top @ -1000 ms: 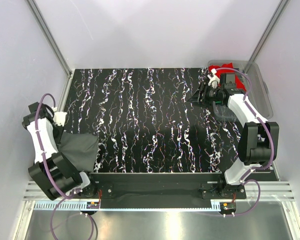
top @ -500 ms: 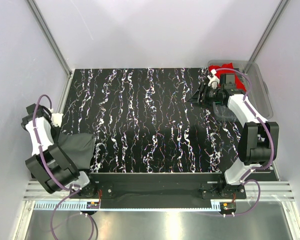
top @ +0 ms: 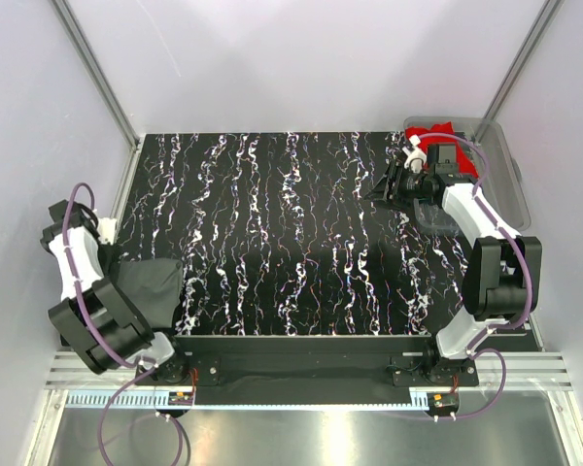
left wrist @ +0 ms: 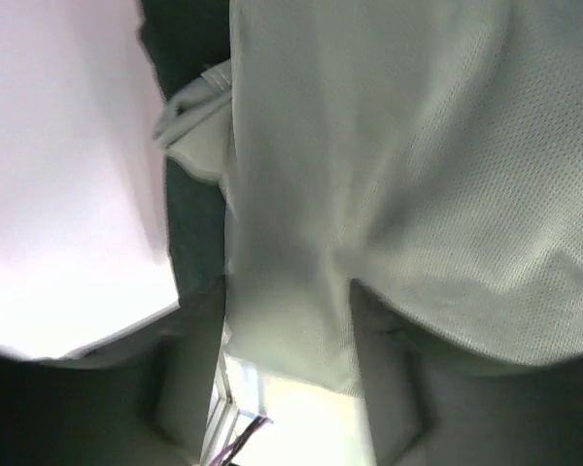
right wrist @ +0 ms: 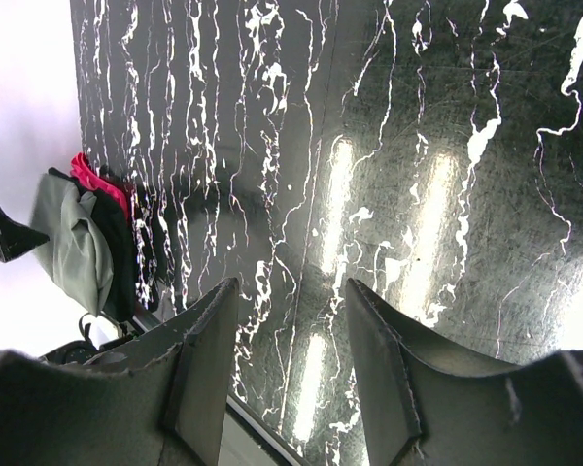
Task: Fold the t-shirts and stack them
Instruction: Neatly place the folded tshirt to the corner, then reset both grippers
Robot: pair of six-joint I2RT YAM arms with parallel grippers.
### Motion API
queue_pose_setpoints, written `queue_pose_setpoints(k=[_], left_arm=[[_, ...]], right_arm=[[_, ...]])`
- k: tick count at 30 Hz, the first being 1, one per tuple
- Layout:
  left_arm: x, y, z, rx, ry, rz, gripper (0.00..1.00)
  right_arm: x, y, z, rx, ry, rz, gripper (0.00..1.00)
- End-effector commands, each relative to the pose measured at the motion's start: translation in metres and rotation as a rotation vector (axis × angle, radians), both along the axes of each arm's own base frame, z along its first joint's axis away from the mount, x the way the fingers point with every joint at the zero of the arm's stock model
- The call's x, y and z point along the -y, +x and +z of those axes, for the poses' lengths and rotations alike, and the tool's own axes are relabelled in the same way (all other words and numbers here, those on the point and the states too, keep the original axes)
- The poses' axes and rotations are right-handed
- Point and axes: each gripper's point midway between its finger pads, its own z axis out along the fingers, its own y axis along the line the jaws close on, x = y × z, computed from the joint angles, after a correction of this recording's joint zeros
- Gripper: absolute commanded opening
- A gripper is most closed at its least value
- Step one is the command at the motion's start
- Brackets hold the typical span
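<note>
At the near-left corner of the bench (top: 291,214), a dark grey t-shirt (top: 151,291) lies folded on a stack of black and red ones on the black, white-veined top, right up against the left arm (top: 78,267), which is folded back over that corner. From above, the left gripper (left wrist: 287,301) is hidden under its own arm. The left wrist view shows pale grey, finely meshed cloth lying on the stack below the gripper, with a fold of it showing in the gap between the two fingers (left wrist: 189,379). The jaws stand wide, and they are not pinching the cloth.

Across the middle, the bench top is bare marbled surface.

Toward the far-right corner, the right gripper (top: 394,183) hovers over the bench just beside a clear plastic tub (top: 510,194). Its jaws are apart, with only the streaked surface showing between them. A red t-shirt (top: 443,127) sits in the far end of the tub, partly hidden by the right arm (top: 471,218).
</note>
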Motion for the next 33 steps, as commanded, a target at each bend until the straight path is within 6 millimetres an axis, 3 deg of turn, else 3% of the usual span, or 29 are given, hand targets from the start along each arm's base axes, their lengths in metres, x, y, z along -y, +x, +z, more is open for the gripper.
queue_pose_setpoints(k=[1,2,4,8,13,15,16,17,18,19,20,22,23,24,25,27,28,30,32,33], left_arm=[[-0.011,0.012,0.044,0.163,0.115,0.036,0.69],[-0.010,0.014,0.049,0.189,0.117,0.039,0.83],[-0.002,0.020,0.057,0.245,0.101,0.031,0.99],[0.012,0.035,0.066,0.301,0.085,-0.001,0.99],[0.061,0.064,0.073,0.384,0.010,-0.141,0.99],[0.087,0.082,0.078,0.445,-0.060,-0.193,0.99],[0.107,0.094,0.081,0.466,-0.092,-0.249,0.99],[0.117,0.109,0.091,0.523,-0.109,-0.271,0.99],[0.140,0.121,0.095,0.566,-0.186,-0.302,0.99],[0.150,0.132,0.097,0.592,-0.222,-0.311,0.99],[0.159,0.151,0.113,0.670,-0.251,-0.326,0.99],[0.178,0.174,0.121,0.722,-0.338,-0.281,0.99],[0.187,0.191,0.142,0.803,-0.375,-0.295,0.99],[0.197,0.201,0.149,0.838,-0.420,-0.270,0.99],[0.201,0.218,0.162,0.899,-0.430,-0.279,0.99],[0.215,0.238,0.159,0.900,-0.463,-0.277,0.99],[0.221,0.248,0.171,0.923,-0.471,-0.301,0.99],[0.233,0.262,0.162,0.890,-0.492,-0.332,0.99],[0.236,0.276,0.168,0.903,-0.465,-0.343,0.99],[0.236,0.285,0.158,0.881,-0.451,-0.343,0.99]], right_arm=[[0.003,0.000,0.017,0.072,-0.016,0.004,0.55],[0.003,-0.001,0.017,0.074,-0.018,0.005,0.55],[0.004,0.000,0.017,0.072,-0.022,0.002,0.55],[0.005,0.003,0.021,0.094,-0.034,0.010,0.55],[0.009,0.007,0.038,0.170,-0.077,0.023,0.60],[0.012,0.008,0.048,0.218,-0.111,0.024,0.74],[0.012,0.008,0.051,0.228,-0.122,0.025,0.99],[0.012,0.011,0.055,0.260,-0.144,0.039,1.00],[0.012,0.013,0.057,0.273,-0.172,0.030,1.00],[0.012,0.016,0.058,0.283,-0.193,0.023,1.00],[0.015,0.023,0.060,0.298,-0.236,-0.001,1.00],[0.004,0.032,0.071,0.333,-0.295,-0.015,1.00],[0.016,0.043,0.068,0.336,-0.414,-0.118,1.00],[0.003,0.046,0.063,0.336,-0.472,-0.122,1.00],[0.003,0.055,0.070,0.369,-0.526,-0.141,1.00],[0.008,0.071,0.062,0.377,-0.624,-0.178,1.00],[0.006,0.078,0.068,0.404,-0.634,-0.184,1.00],[0.006,0.090,0.057,0.402,-0.665,-0.162,1.00],[0.011,0.102,0.050,0.399,-0.706,-0.187,1.00],[0.013,0.108,0.050,0.407,-0.713,-0.208,1.00]])
